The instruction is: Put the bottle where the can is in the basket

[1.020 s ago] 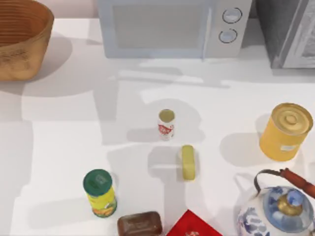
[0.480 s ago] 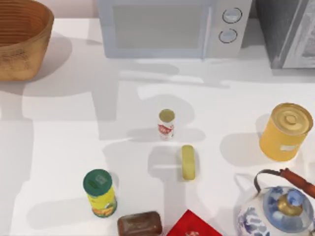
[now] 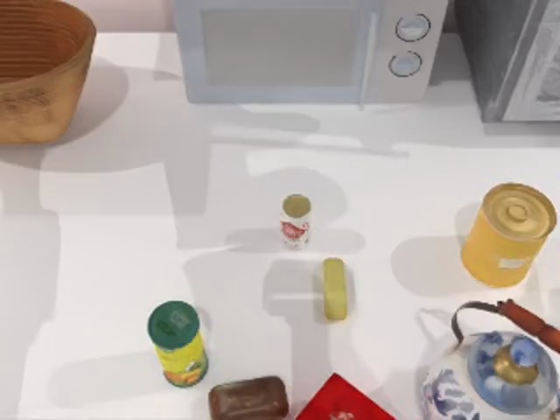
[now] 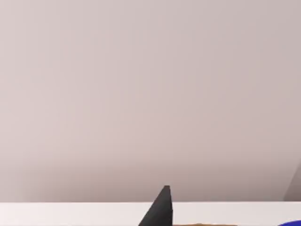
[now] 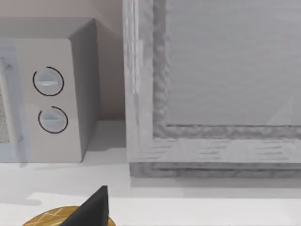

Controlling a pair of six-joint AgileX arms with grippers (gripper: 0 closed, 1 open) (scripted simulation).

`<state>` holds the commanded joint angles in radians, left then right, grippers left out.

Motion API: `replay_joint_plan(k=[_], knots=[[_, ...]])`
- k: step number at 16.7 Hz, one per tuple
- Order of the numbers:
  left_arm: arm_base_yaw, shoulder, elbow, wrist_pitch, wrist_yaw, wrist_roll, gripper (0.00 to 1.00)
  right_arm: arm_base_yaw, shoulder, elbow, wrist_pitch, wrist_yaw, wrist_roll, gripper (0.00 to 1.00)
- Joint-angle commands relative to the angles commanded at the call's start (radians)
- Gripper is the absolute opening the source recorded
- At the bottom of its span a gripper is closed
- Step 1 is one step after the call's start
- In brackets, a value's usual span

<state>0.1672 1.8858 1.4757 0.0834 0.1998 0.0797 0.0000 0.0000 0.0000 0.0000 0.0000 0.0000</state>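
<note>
Left end effector (image 4: 162, 207) opening: cannot tell | small blue bottle (image 4: 292, 223) edge nearby | probably light, slippery; grip mid-body | tan woven wicker basket (image 3: 39, 74) top-left of worktop

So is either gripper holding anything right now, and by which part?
It cannot be told. Each wrist view gives just one dark fingertip, left and right, with no grip visible. The can stands untouched mid-table; a blue sliver sits at the left wrist view's edge.

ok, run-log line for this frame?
can: upright mid-table, not in basket | basket: top-left corner | bottle: blue sliver, left wrist view
</note>
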Motion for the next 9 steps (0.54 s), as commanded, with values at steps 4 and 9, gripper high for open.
replay_joint_plan(k=[4, 9], knots=[[0.000, 0.000, 0.000, 0.000, 0.000, 0.000, 1.00, 0.000, 0.000, 0.000, 0.000, 0.000, 0.000, 1.00], [0.000, 0.000, 0.000, 0.000, 0.000, 0.000, 1.00, 0.000, 0.000, 0.000, 0.000, 0.000, 0.000, 1.00]])
